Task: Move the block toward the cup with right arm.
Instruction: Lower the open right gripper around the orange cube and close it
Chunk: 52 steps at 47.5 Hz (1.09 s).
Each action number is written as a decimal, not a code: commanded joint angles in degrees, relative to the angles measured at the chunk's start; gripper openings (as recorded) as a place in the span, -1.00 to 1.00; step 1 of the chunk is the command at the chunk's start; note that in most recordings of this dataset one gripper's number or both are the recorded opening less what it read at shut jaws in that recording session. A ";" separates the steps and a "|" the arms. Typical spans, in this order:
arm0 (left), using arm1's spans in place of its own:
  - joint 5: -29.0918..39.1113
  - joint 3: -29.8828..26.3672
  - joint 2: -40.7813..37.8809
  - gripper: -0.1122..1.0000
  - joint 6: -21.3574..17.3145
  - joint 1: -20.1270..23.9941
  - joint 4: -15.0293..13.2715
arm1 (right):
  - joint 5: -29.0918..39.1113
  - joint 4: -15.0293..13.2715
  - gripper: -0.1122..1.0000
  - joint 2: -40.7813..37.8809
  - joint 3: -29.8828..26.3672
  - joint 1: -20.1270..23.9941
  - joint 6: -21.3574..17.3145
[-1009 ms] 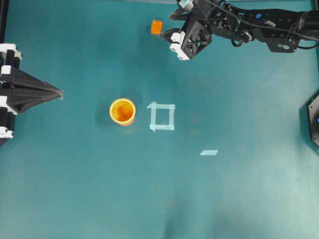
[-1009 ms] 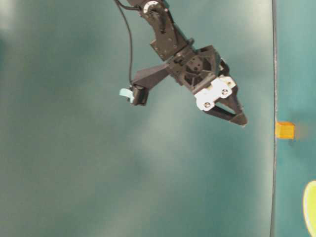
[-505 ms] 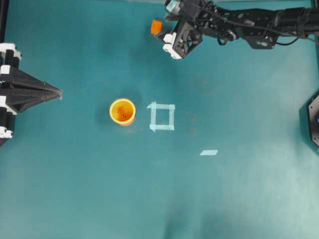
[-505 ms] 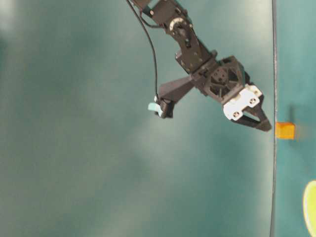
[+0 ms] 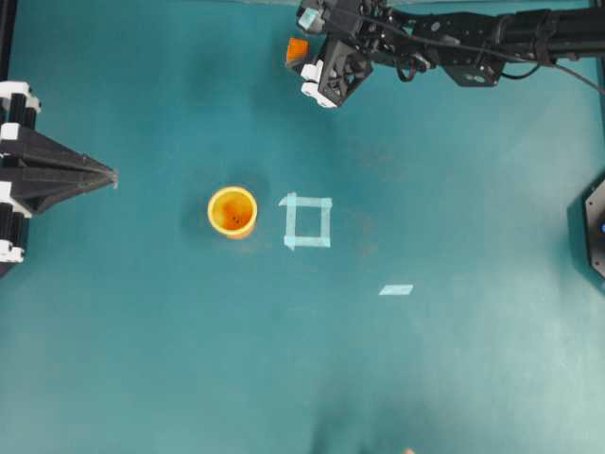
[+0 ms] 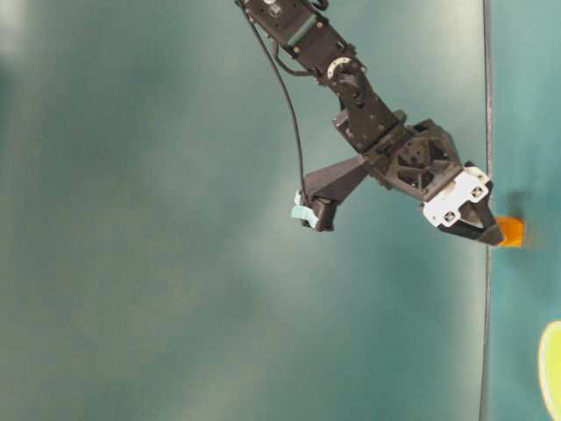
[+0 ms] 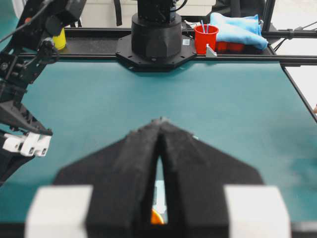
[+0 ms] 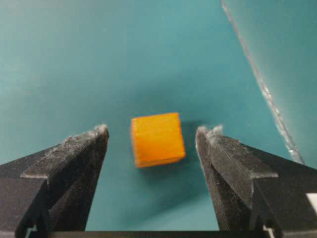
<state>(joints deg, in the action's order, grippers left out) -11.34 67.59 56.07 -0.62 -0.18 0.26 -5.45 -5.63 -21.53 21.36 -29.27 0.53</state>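
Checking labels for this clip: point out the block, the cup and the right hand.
block (image 8: 157, 139), right wrist view, front face.
cup (image 5: 233, 211), overhead view, orange inside.
right hand (image 8: 151, 136), right wrist view, gap between open fingertips.

block (image 8: 157, 139) between right hand (image 8: 153, 136) fingers, cup (image 5: 233, 211) well apart

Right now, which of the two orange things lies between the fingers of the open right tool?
The block, the small orange cube with flat faces, lies between the fingers of the right tool, touching neither. The round cup stands far off, beside the tape square.
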 commanded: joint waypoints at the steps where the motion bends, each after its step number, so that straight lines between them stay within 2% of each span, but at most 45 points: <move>1: -0.35 -1.67 -0.26 -0.80 -0.18 -0.09 0.09 | -0.70 -0.18 0.43 0.97 -1.58 -0.35 0.09; 26: -0.35 -1.67 -0.26 -0.80 -0.35 -0.09 0.26 | -0.70 0.26 0.40 -2.72 -2.99 -0.35 -0.70; 30: -0.26 -1.67 -0.26 -0.80 -0.35 -0.09 0.26 | -0.53 0.26 0.33 -2.72 -2.99 -0.35 -0.70; 38: -0.18 -1.76 -0.26 -0.80 -0.35 -0.09 0.26 | -0.44 0.26 -0.07 -2.72 -2.99 -0.26 -0.70; 52: -0.18 -1.76 -0.26 -0.80 -0.35 -0.09 0.35 | 1.23 0.26 -0.08 0.97 -2.29 1.41 -0.79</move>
<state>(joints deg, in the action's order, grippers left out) -11.25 67.59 56.07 -0.88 -0.09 0.35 -4.31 -5.45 -24.61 19.51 -28.92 -0.09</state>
